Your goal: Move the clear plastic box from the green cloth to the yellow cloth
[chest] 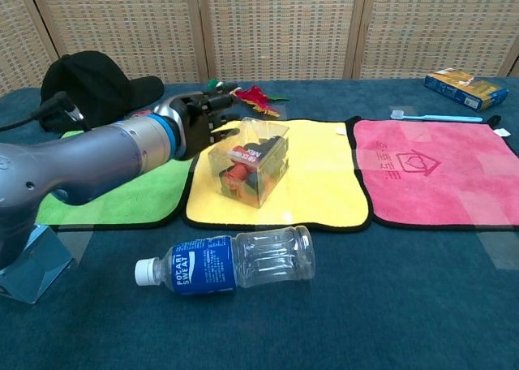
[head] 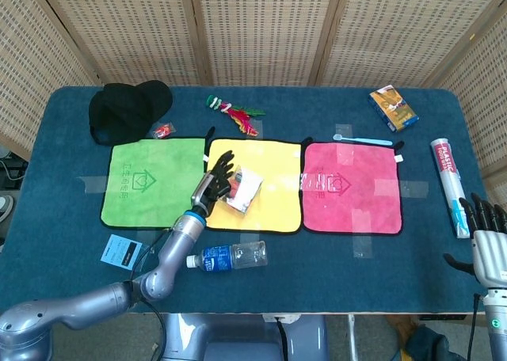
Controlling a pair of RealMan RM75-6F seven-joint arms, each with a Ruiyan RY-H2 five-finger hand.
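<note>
The clear plastic box [head: 243, 188] [chest: 249, 161], with red and dark items inside, is at the left half of the yellow cloth [head: 273, 167] [chest: 320, 179]. My left hand [head: 212, 183] [chest: 199, 122] is against its left side, with the forearm stretching across the green cloth [head: 146, 179] [chest: 134, 198], which has nothing else on it. I cannot tell whether the box touches the yellow cloth. My right hand [head: 486, 236] stays at the table's near right corner, fingers apart, holding nothing.
A water bottle [head: 230, 256] [chest: 231, 260] lies in front of the yellow cloth. Right of it is a pink cloth [head: 352, 187] [chest: 434, 171]. A black cap [head: 127, 108], a colourful toy [head: 234, 112], a toothbrush [head: 363, 141], an orange-and-blue box [head: 394, 108] and a white tube [head: 448, 183] ring the cloths.
</note>
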